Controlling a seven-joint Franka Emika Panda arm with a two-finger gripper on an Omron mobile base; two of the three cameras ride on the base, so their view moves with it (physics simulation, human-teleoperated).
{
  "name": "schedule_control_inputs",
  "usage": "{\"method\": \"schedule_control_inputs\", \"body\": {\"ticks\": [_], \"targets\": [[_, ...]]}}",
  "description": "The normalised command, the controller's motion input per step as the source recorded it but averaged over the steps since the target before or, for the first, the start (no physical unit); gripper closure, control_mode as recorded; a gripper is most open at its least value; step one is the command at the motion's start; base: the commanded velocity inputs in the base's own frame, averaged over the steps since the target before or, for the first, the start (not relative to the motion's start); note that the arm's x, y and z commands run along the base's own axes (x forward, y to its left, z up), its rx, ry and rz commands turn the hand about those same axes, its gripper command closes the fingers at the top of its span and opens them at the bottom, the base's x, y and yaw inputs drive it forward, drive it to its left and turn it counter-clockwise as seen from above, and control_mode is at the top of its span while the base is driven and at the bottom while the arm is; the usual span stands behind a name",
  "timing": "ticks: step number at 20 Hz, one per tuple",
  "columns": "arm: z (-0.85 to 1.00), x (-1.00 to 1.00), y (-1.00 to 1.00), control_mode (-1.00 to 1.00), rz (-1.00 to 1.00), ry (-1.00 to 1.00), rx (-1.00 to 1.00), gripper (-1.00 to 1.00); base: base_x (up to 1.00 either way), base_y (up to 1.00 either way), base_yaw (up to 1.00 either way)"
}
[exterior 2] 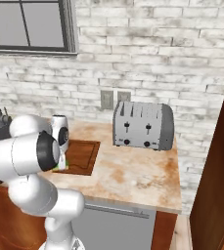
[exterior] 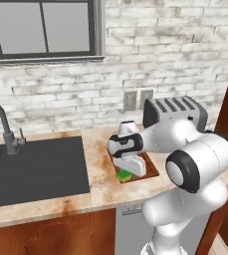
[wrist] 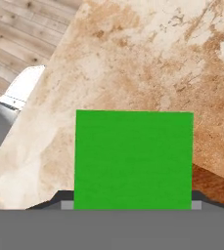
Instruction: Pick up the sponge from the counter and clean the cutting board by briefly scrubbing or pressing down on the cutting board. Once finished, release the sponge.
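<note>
Over the one cutting board [exterior: 150, 168], one tool [wrist: 133, 205] clenched around one sponge [wrist: 133, 158].

Everything around me is lit evenly and brightly, with no single lamp I can place; the window [exterior: 43, 27] shows flat pale grey panes and throws no beam. Shadows are faint: only a soft darkening under my arm on the surface [exterior: 98, 187] and beneath the toaster [exterior 2: 144, 126]. My white shells carry gentle shading but no hard glare. All views look rendered and rather coarse, with soft, slightly jagged edges and blotchy stone texture. From my hand's camera the sponge [wrist: 133, 158] is a flat, untextured green with no shading at all. Lines stay straight toward the edges, nothing bows.
</note>
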Motion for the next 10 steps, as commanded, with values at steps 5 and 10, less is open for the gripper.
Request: {"method": "schedule_control_inputs", "body": {"ticks": [5,10], "targets": [[-0.47,-0.97,-0.10,-1.00,0.00,0.00,0.00,1.00,0.00,0.00,0.00],[0.08,-0.63,-0.41,-1.00,0.00,-0.01,0.00,1.00,0.00,0.00,0.00]]}}
